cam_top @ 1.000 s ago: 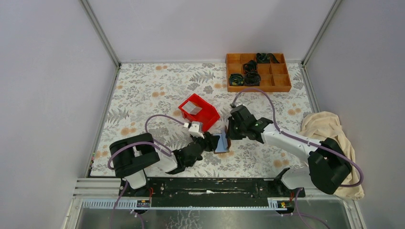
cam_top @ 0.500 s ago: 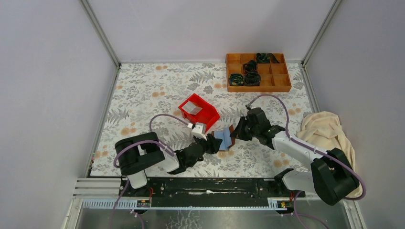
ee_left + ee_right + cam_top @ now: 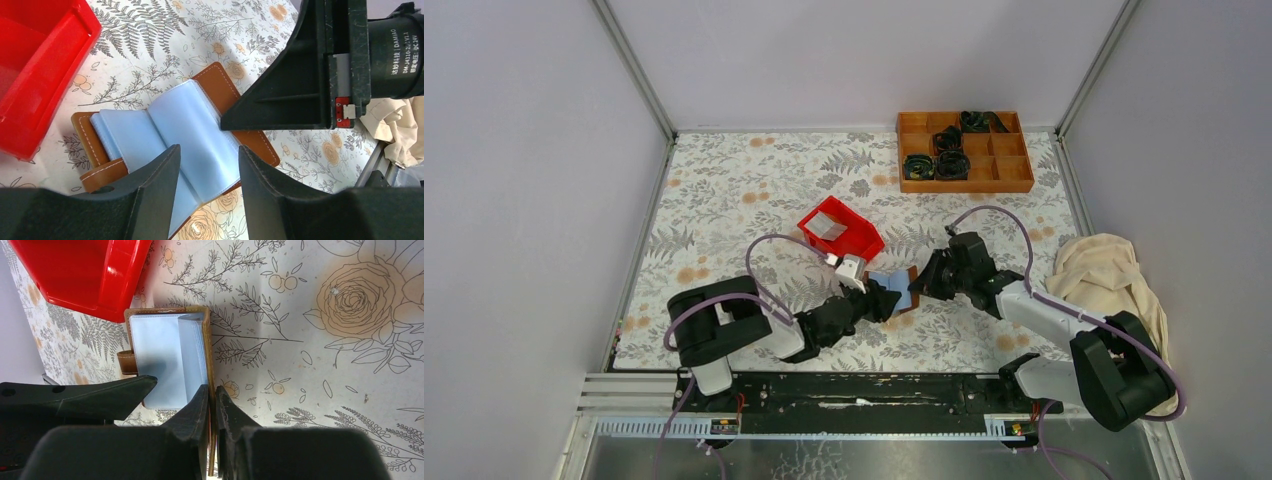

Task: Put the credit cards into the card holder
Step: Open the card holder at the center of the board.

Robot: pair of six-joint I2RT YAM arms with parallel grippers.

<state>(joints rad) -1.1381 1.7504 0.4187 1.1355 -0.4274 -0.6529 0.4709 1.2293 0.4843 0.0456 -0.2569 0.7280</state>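
Observation:
The brown card holder (image 3: 894, 291) lies open on the floral mat, its pale blue pockets (image 3: 190, 125) facing up. My right gripper (image 3: 211, 388) is shut on the edge of its brown right-hand cover (image 3: 212, 355). It shows as a black wedge (image 3: 290, 85) in the left wrist view. My left gripper (image 3: 209, 148) is open just above the blue pockets, with nothing between its fingers. A pale flat card (image 3: 827, 228) lies inside the red bin (image 3: 849, 240). I see no gold-tan card.
The red bin (image 3: 35, 65) stands right beside the card holder's far left side. An orange compartment tray (image 3: 1014, 185) with black coiled items sits at the back right. A beige cloth (image 3: 1114, 280) is bunched at the right edge.
My right gripper has drawn the brown cover to the right, and the card holder has spread open and shifted slightly away. My left gripper has followed it to the right.

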